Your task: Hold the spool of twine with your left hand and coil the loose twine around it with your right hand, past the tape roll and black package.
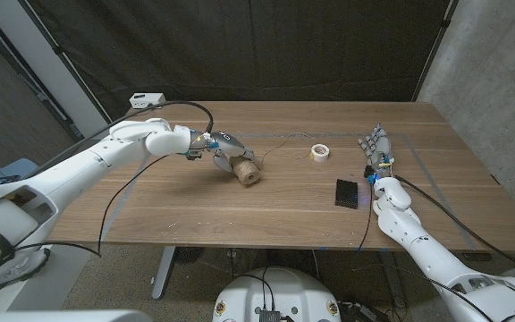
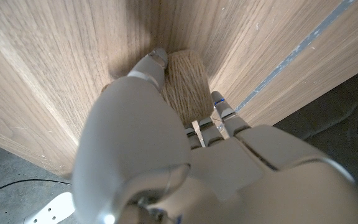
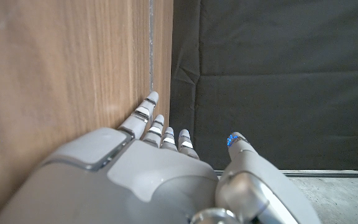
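Your left hand (image 1: 215, 148) has the spool of twine (image 1: 246, 172) left of table centre; in the left wrist view the thumb and fingers (image 2: 224, 111) bracket the spool (image 2: 185, 84), so it reads as grasped. Keep that grip firm and low so the spool can't roll once tension comes on.

The loose twine (image 1: 284, 141) trails from the spool back toward the tape roll (image 1: 320, 153); its far end is too thin to trace. The black package (image 1: 348, 192) lies nearer you, right of centre.

Your right hand (image 1: 376, 150) stands further right, fingers (image 3: 149, 111) straight and spread, holding nothing. It's well clear of the strand. Bring it in behind the tape roll, pinch the twine near its free end, and lift over both obstacles rather than dragging through them.

The wooden table (image 1: 195, 210) is bare wood grain with a pale tape line (image 1: 427, 165) at the right. Black curtain (image 1: 240, 45) behind, concrete wall (image 1: 499, 80) on the right.
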{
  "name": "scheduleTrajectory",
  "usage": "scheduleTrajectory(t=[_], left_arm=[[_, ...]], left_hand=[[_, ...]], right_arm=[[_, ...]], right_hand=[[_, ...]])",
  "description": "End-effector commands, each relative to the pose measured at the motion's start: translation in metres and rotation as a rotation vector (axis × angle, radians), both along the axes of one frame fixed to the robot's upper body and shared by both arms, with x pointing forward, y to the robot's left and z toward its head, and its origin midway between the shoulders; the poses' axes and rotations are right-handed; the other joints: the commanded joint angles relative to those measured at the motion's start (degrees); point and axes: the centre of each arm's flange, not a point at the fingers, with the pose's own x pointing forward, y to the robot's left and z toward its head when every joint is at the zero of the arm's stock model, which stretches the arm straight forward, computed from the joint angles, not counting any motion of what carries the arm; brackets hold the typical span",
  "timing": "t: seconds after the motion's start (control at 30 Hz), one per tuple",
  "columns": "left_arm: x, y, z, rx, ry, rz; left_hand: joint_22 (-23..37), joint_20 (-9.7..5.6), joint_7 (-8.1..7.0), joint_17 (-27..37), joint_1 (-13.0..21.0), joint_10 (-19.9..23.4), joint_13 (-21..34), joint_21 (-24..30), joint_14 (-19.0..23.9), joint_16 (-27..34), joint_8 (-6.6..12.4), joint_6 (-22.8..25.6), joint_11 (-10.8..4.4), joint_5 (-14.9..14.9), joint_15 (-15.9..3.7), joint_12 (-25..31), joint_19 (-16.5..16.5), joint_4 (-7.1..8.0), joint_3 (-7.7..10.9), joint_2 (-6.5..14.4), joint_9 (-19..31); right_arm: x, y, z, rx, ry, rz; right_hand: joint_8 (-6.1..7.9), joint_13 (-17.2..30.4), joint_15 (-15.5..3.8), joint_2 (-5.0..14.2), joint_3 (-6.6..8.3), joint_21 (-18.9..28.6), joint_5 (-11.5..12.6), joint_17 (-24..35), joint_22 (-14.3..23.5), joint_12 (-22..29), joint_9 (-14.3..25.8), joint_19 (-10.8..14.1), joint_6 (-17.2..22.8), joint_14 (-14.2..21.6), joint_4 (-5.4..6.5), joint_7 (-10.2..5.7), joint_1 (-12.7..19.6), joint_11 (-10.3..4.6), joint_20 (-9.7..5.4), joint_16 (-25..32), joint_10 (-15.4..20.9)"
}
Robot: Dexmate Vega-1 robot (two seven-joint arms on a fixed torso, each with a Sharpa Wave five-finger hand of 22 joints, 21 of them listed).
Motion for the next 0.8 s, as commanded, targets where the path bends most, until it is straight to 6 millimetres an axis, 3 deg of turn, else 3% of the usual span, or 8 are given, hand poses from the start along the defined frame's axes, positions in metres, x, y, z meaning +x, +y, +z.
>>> scheduleTrajectory(t=[0.03,0.8], left_arm=[[0.000,0.004,0.008,-0.035,-0.005,-0.001],[-0.001,-0.009,0.026,-0.067,0.008,-0.025]], left_hand=[[0.2,-0.14,0.16,0.5,0.5,-0.1,0.3,0.3,-0.4,0.4,0.09,0.3,0.12,0.4,0.23,0.6,0.3,0.05,-0.53,0.0,0.4],[0.3,-0.24,0.06,1.5,0.8,-0.1,1.0,0.6,-0.4,1.2,0.15,0.8,0.01,0.7,0.10,1.4,0.4,0.13,-1.27,0.0,1.0]], right_arm=[[0.000,0.003,0.005,-0.013,-0.001,0.002],[-0.005,-0.006,0.014,-0.123,-0.004,-0.039]], right_hand=[[0.24,0.2,0.04,0.13,0.15,0.2,-0.1,0.2,0.2,0.3,0.1,0.4,-0.6,-0.4,-0.42,0.21,-0.3,-0.26,0.37,0.3,-0.4],[0.87,0.2,0.01,-0.20,0.28,0.2,-0.1,0.0,0.2,0.6,0.1,0.4,1.1,-0.4,-1.18,-0.02,0.3,-0.33,0.32,0.2,0.4]])
